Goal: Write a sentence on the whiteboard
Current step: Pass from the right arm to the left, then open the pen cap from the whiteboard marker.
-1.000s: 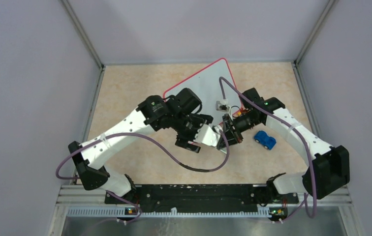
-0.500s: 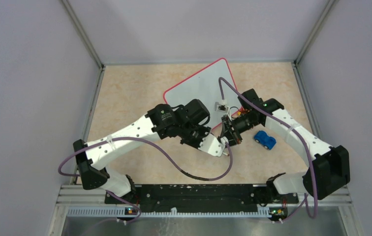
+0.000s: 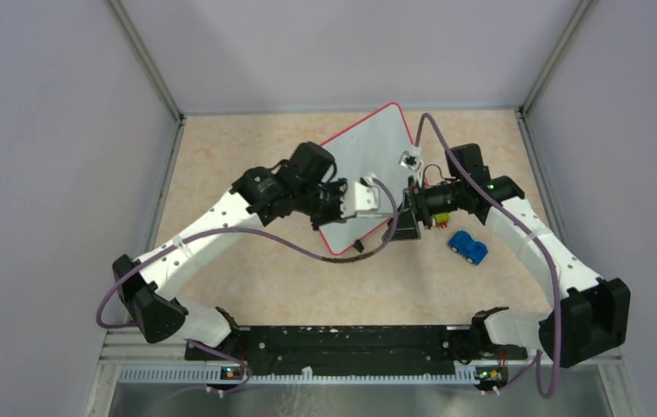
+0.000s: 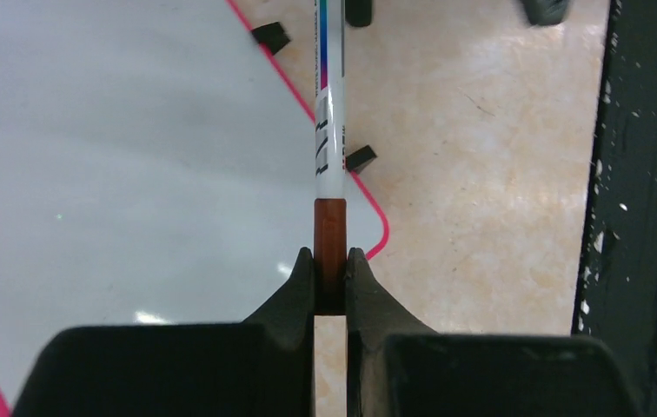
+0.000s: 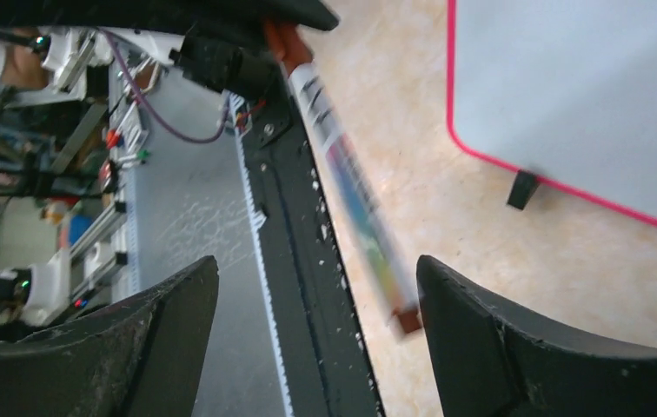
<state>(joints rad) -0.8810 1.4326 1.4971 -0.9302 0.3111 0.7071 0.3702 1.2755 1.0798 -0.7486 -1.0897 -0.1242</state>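
The whiteboard (image 3: 373, 148) lies tilted at mid-table, white with a red-pink rim and small black feet (image 4: 361, 158). Its visible surface (image 4: 116, 148) is plain white, and the sentence is out of view. My left gripper (image 4: 331, 269) (image 3: 383, 208) is shut on the brown end of a white marker (image 4: 329, 130) with a coloured band, which points away over the board's near corner. My right gripper (image 5: 316, 261) (image 3: 403, 221) stands wide open around the marker's (image 5: 351, 191) other brown end without touching it. That end is close to the right finger (image 5: 481, 330).
A blue toy car (image 3: 467, 247) sits on the beige tabletop just right of the right gripper. The black base rail (image 5: 308, 261) (image 4: 647, 217) runs along the near edge. Grey walls enclose the left, back and right sides.
The left gripper closed on the marker and swung back toward the board. The right gripper, shut before, opened wide and let go of the marker. The board has not shifted.
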